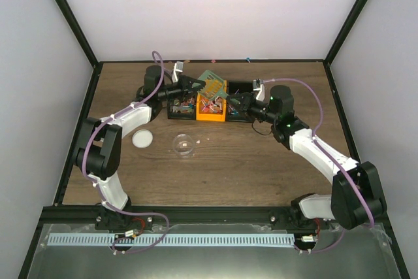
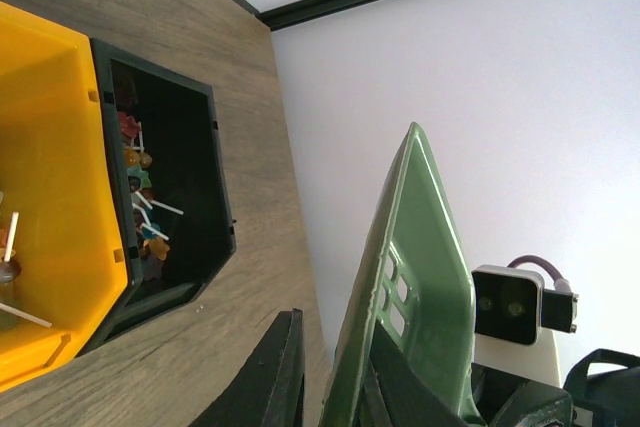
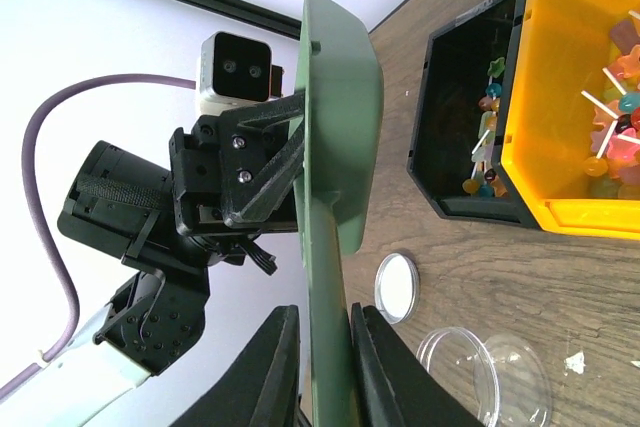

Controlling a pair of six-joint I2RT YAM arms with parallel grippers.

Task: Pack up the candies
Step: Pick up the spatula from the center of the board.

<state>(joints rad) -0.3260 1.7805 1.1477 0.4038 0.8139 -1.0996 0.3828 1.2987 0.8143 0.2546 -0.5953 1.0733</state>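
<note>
Wooden surface (image 1: 261,168) carries everything; three bins are lined up at its far side: orange bin (image 1: 210,117) in the middle, black bins (image 1: 174,114) flanking it.

Green scoop (image 1: 212,84) is held in the air over the far edge of the orange bin. It is pinched firmly by the left pincer (image 2: 335,382). Its handle is straddled by the right pincer (image 3: 325,372), fingers very near the blade; actual contact cannot be told.

Clear round jar (image 1: 184,144) is set open nearer the arms, with the white lid (image 1: 142,138) laid just to its left, apart from it.

Candies (image 1: 210,104) are seen in the orange bin, more in the black bins; none can be made out in the jar.

Step judged: scoop regrip or handover, scooping not yet started. Next move calls for one settled hold and release of the other. Then the scoop is to be dipped into the orange bin and carried level to the jar.
</note>
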